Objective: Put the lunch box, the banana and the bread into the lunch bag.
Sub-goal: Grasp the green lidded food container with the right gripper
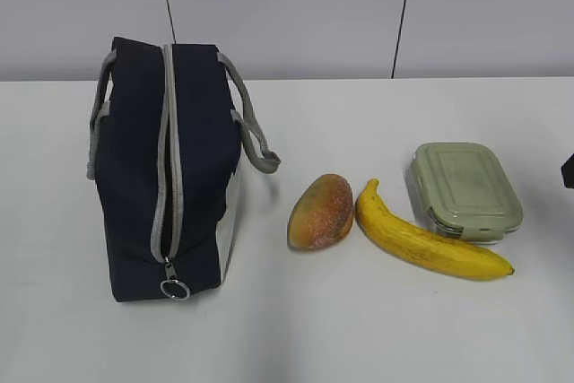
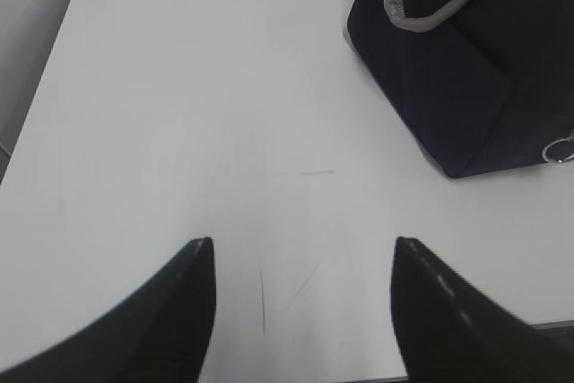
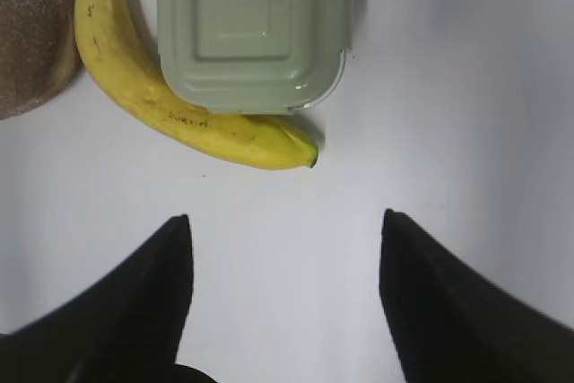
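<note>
The work surface is a plain white table [image 1: 377,329] set against a pale panelled wall.

The left gripper [image 2: 303,311] hangs over bare tabletop with its jaws apart and nothing between them. Ahead of these jaws and to their right stands the boxy navy-blue fabric lunch bag [image 2: 457,69]. Its grey zipper [image 1: 167,150] appears open, with the ring pull [image 1: 175,289] at the near end.

The right gripper [image 3: 282,302] also stands with jaws apart and empty. Just ahead of its jaws lies the long curved yellow banana [image 3: 179,109], touching the small rectangular lunch box with the pale sage-green ribbed lid [image 3: 251,29] beyond it. The oval golden-brown bread [image 3: 27,38] sits ahead and far to the left, beside the banana's other end.

Risks:
- The bag's opening is narrow; any item carried over may catch on its edges.
- A one-handed pull at the opening may drag or tip the unbraced bag.
- Closing on the lunch box may catch or roll the touching banana.
- The soft bread may crush under a firm grip.
</note>
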You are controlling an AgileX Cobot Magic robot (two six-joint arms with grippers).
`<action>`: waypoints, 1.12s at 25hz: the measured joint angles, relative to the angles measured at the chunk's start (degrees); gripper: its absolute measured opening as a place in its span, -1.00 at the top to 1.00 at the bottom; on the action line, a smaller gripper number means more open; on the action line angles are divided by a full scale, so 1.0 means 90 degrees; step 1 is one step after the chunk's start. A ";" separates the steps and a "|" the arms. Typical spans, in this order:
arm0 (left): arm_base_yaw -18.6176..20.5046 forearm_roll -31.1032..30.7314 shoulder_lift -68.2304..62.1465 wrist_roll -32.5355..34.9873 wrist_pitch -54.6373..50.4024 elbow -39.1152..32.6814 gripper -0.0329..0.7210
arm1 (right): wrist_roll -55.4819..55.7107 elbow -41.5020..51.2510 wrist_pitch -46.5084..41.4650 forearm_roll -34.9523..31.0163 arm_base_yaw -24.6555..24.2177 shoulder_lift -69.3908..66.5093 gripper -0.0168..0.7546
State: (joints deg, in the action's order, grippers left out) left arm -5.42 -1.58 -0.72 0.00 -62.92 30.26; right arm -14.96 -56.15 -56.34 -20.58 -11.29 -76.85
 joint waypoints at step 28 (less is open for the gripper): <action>0.0000 0.0000 0.0000 0.0000 0.0000 0.0000 -0.31 | -0.4543 -0.1115 -0.1273 -0.3742 -0.2507 -0.3472 -0.33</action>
State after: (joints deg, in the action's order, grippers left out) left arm -5.42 -1.58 -0.72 0.00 -62.92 30.26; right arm -55.84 -66.19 -67.79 -54.26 -33.86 -108.09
